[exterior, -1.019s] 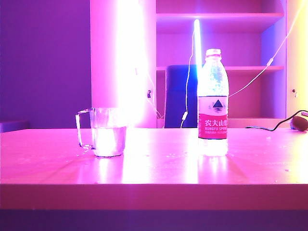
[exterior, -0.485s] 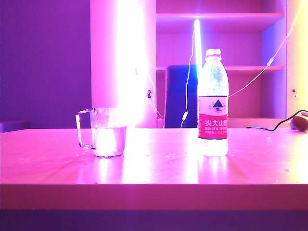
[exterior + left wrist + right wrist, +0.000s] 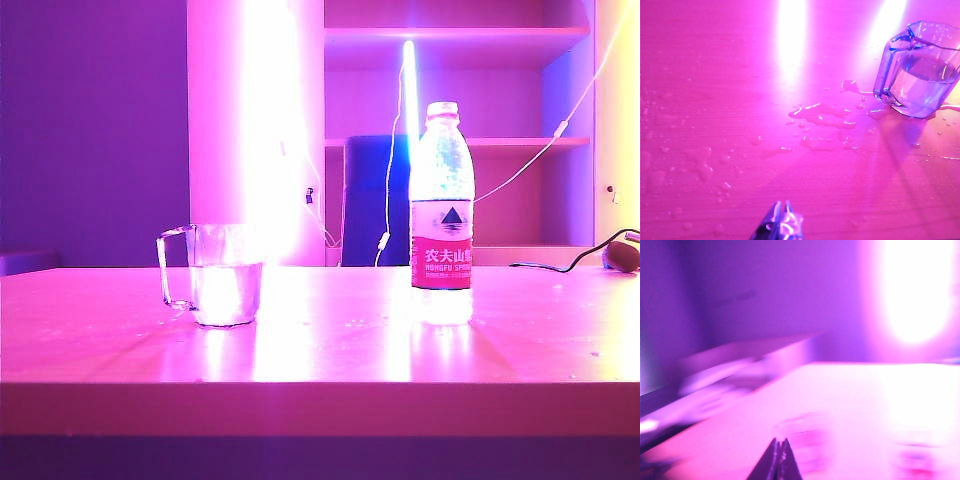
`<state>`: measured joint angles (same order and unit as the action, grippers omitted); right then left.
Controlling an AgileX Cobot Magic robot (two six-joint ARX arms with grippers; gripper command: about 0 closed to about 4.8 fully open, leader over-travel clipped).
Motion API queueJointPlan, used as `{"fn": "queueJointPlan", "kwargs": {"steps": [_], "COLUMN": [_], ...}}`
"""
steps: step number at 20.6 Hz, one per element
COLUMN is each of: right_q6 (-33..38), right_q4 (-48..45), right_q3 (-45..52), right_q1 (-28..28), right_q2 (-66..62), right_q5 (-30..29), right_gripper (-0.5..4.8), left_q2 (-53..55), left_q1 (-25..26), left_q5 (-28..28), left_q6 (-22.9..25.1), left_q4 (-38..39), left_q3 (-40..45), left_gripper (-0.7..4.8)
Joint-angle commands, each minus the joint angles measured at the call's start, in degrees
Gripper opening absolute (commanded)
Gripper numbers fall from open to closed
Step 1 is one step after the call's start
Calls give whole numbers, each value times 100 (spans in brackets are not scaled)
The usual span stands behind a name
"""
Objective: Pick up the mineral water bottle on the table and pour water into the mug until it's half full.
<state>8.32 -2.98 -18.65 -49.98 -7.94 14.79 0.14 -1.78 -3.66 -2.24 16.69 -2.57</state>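
Note:
The mineral water bottle (image 3: pixel 443 210) stands upright on the table, right of centre, red label facing the exterior view. The glass mug (image 3: pixel 215 273) stands to its left, handle pointing left, with water (image 3: pixel 228 295) up to roughly mid-height. Neither gripper appears in the exterior view. In the left wrist view the mug (image 3: pixel 920 70) sits well away from my left gripper (image 3: pixel 781 205), whose tips are shut on nothing above the wet tabletop. My right gripper (image 3: pixel 779 441) is shut and empty; its view is too blurred to make out objects.
Spilled water (image 3: pixel 822 115) and scattered droplets lie on the table beside the mug. A dark cable and a small object (image 3: pixel 622 252) rest at the back right. Shelves and a bright light strip stand behind the table's far edge.

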Motion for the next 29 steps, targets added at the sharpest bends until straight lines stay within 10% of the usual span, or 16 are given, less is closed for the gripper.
{"fn": "queueJointPlan", "kwargs": {"steps": [1,7,29], "right_q6": [79,42,-557], "right_q4": [-39,621,1346], "right_q3": [315,811,1851], "right_q1": [1985,5202,5324], "right_q2": [562,691,800], "right_q5": [-1443,-1945,-1598], "right_gripper": [4,4,4], "left_q2": [4,4,4], "left_q1": [0,2,0], "left_q5": [-13,-20,-20], "left_q6": [-9,-9,-9], "left_q4": [-4,-2,-2], "left_q3": [-9,-9,-9], "left_gripper": [-5,-5,-5]}}
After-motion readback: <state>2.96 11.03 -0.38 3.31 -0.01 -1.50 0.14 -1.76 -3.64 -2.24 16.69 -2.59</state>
